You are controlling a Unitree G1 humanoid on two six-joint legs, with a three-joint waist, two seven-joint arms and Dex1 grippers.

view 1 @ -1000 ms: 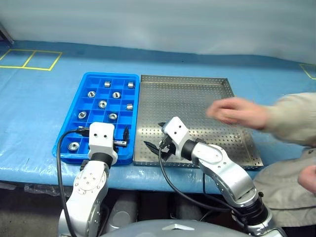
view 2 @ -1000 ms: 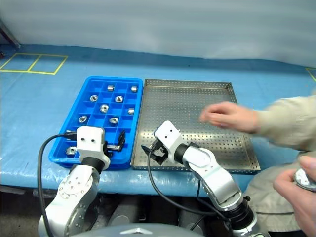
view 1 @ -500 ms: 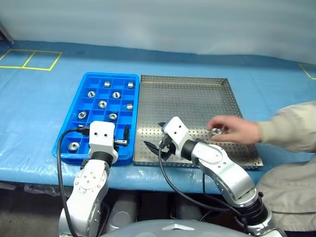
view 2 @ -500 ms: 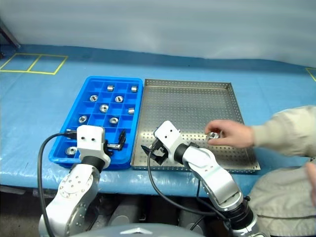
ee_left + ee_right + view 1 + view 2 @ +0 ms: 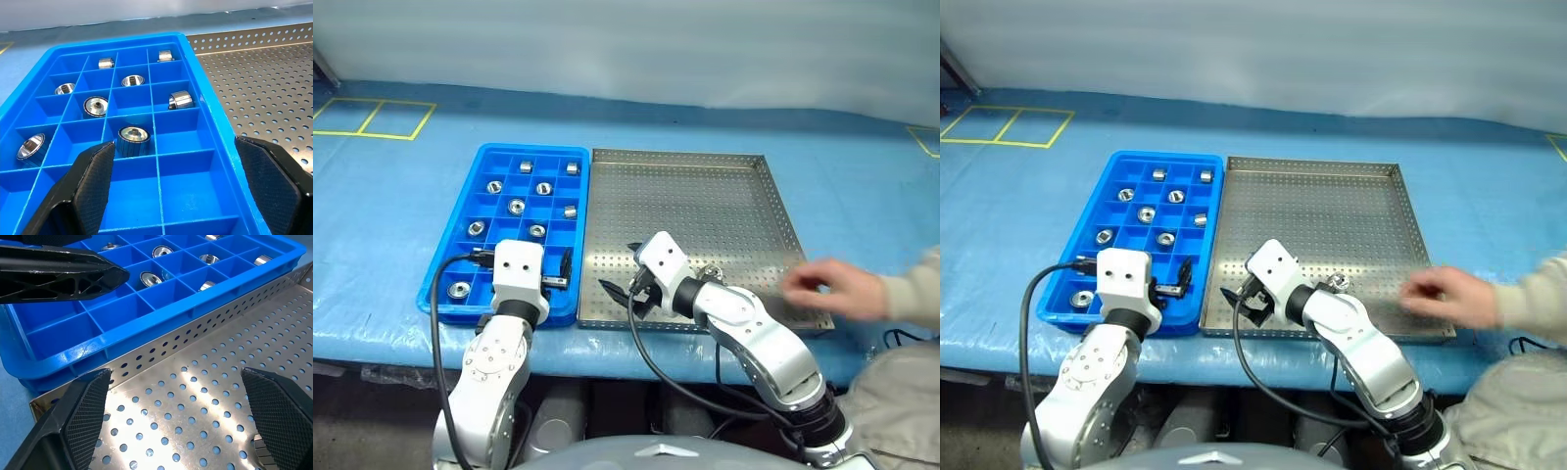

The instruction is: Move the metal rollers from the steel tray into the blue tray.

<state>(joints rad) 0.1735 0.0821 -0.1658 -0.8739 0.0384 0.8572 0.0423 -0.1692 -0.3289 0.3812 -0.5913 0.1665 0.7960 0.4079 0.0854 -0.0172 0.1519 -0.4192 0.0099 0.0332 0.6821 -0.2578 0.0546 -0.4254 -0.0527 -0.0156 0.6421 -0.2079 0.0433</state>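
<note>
The steel tray (image 5: 705, 196) lies at the centre, with one metal roller (image 5: 710, 271) on its near part, just right of my right arm. Left of it, touching its side, sits the blue tray (image 5: 460, 235), and several metal rollers (image 5: 133, 138) rest in separate compartments there. My left gripper (image 5: 173, 147) is open and empty over the blue tray's near right compartments. Low over the steel tray's near left corner, my right gripper (image 5: 622, 269) is also open and empty, pointing toward the blue tray. One finger of the left gripper (image 5: 58, 269) shows in the right wrist view.
A person's hand (image 5: 830, 290) with a beige sleeve (image 5: 915, 294) hovers at the steel tray's near right corner. Both trays rest on a blue cover (image 5: 391, 196) near the table's front edge. Yellow tape squares (image 5: 372, 117) mark the far left.
The person's hand came down onto the steel tray, left a roller near my right arm, and pulled back to the right. Neither arm has moved.
</note>
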